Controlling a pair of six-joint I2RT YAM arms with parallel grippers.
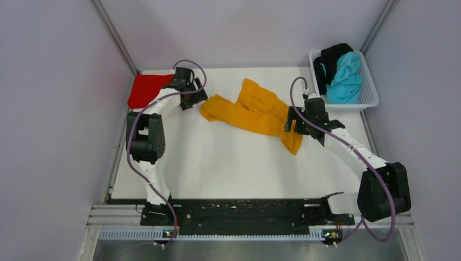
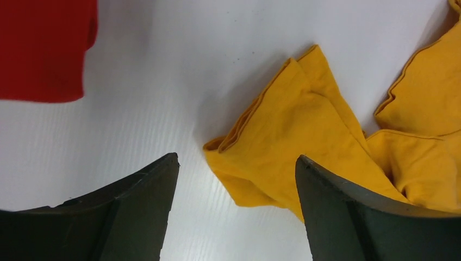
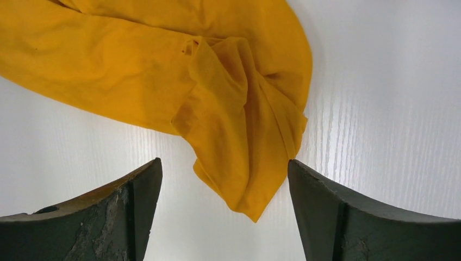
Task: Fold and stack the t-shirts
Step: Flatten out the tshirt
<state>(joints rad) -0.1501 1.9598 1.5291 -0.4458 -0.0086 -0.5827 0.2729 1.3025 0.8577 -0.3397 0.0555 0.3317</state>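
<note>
Two grippers, both spread apart: left gripper (image 2: 236, 163) above left edge of crumpled orange-yellow cloth t-shirt (image 1: 250, 111), right gripper (image 3: 224, 163) above its right tip; bare white table (image 1: 217, 163) nearer; folded red t-shirt (image 1: 145, 89) far-left.

The white table (image 1: 217, 168) carries a crumpled orange-yellow t-shirt (image 1: 255, 114), a folded red t-shirt (image 1: 145, 89) far left, and a white basket (image 1: 353, 106) far right.

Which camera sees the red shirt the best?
The top external view: it shows most of the red t-shirt lying at the far left, with one edge hidden behind the left gripper. The left wrist view catches only one corner of it. The right wrist view shows none of it.
</note>
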